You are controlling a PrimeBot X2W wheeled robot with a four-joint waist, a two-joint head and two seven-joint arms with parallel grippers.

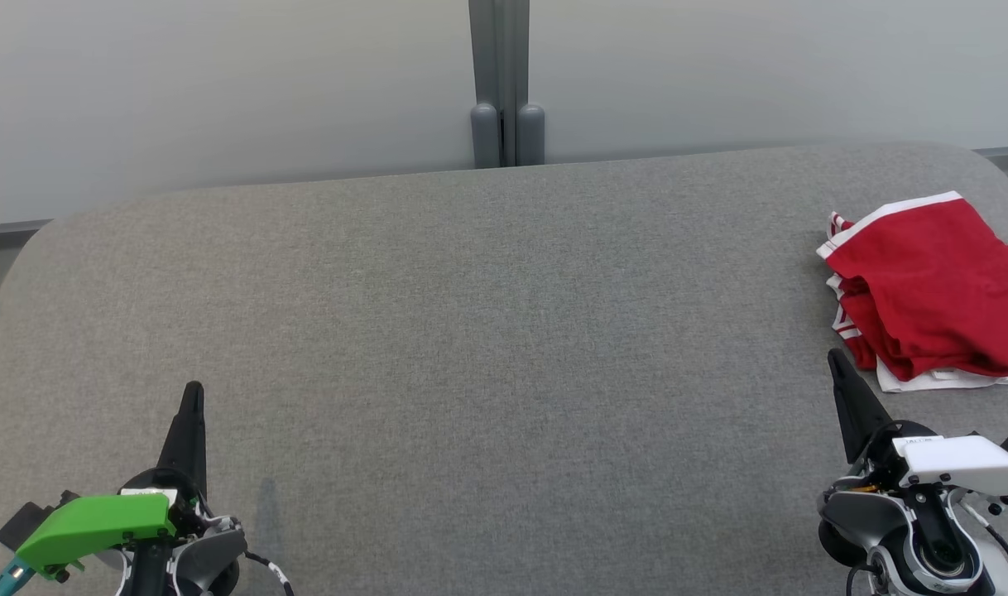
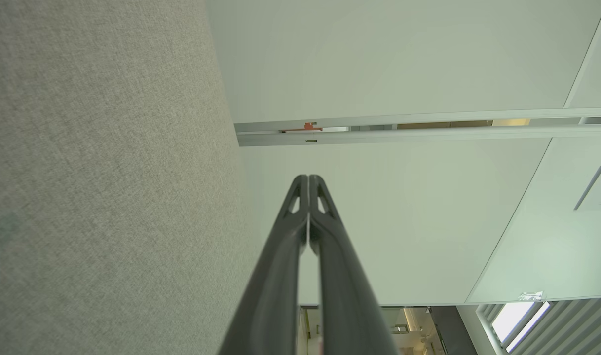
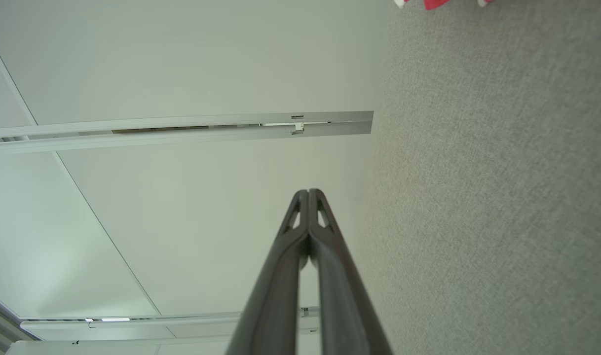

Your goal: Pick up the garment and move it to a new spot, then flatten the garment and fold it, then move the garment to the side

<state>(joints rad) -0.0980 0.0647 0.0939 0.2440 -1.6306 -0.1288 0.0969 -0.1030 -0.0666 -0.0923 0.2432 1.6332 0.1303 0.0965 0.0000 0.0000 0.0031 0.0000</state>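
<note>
Left gripper (image 1: 193, 396) sits at the lower left of the head view and right gripper (image 1: 839, 364) at the lower right, each with its dark fingers pressed together on nothing and pointing up the frame: a resting pose, I'd say, that leaves the middle of the grey table (image 1: 487, 331) as working room. At the right edge of the frame, just above the right gripper's tip and apart from it, lies the red garment (image 1: 926, 281) with white trim, bunched in loose layers rather than spread flat. Being much the nearer, the right gripper looks the natural one to reach for it.
</note>
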